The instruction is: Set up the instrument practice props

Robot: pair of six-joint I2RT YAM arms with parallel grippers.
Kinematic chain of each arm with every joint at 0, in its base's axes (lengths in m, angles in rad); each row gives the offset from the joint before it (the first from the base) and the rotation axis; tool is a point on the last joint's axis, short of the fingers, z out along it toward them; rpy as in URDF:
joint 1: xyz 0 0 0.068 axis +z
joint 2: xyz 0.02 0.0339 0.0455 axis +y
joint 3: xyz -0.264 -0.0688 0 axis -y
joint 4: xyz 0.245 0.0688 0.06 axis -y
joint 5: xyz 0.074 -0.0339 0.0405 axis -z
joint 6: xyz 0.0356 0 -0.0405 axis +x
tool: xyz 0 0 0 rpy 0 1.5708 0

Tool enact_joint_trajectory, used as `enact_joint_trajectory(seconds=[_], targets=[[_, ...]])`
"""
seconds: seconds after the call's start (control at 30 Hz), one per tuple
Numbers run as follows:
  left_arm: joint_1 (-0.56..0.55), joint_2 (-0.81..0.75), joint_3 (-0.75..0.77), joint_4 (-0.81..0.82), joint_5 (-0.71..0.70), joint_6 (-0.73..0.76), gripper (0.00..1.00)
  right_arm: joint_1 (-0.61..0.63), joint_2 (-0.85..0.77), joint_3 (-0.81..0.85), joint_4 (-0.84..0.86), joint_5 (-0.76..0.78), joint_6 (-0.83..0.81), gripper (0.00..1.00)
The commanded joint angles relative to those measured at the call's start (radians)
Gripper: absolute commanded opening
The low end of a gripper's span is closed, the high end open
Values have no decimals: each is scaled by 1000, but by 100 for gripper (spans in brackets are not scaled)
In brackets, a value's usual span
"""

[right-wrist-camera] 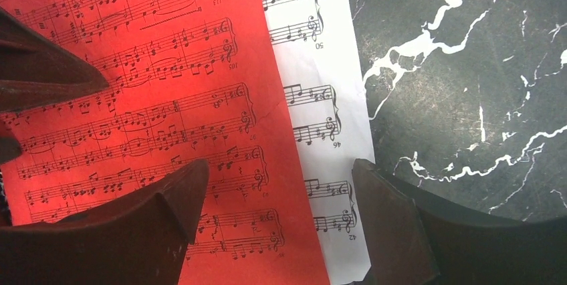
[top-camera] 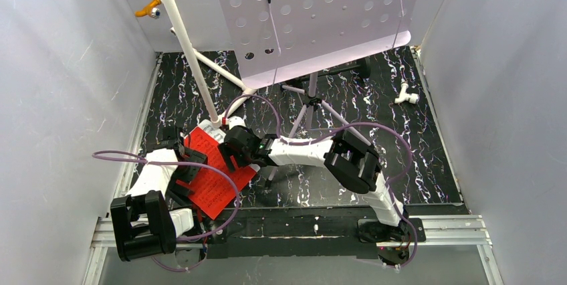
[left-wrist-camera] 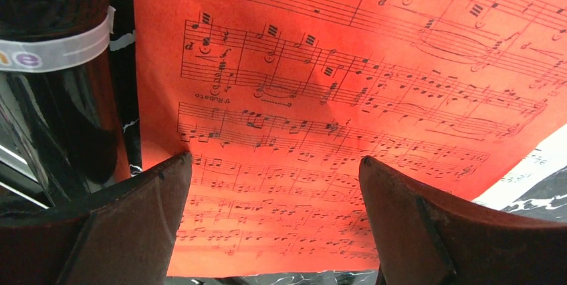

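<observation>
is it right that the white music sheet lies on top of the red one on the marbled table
No, the red music sheet lies on top of the white music sheet on the marbled table; the right wrist view shows it.
</observation>
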Motion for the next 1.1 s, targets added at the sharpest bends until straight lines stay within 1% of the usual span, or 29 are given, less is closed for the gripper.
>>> enact_joint_trajectory(seconds=[0.0, 0.1, 0.17, 0.2, 0.27, 0.4, 0.6, 0.73, 0.87, 1.07], targets=[[5, 14, -15, -6, -29, -3, 94, 14, -37, 36, -56, 47, -39, 89], [6, 21, -22, 5, -23, 5, 94, 26, -79, 19, -47, 33, -37, 92], [5, 30, -23, 14, -15, 17, 93, 27, -102, -19, -18, -1, -18, 93], [5, 33, -23, 15, -15, 22, 92, 27, -122, -49, 27, -20, -6, 93], [4, 38, -25, 18, -18, 28, 92, 26, -134, -89, 65, -28, 7, 92], [5, 38, -35, 24, -15, 28, 91, 23, -124, -83, 47, -8, -5, 90], [5, 43, -40, 32, 4, 25, 91, 8, -84, -100, 91, -96, -14, 81], [5, 44, -44, 34, 11, 25, 91, 7, -80, -111, 100, -91, -30, 81], [5, 49, -47, 39, 13, 25, 91, -9, -73, -118, 92, -84, -43, 82], [5, 52, -51, 44, 17, 22, 91, -17, -77, -143, 137, -215, 15, 79]])
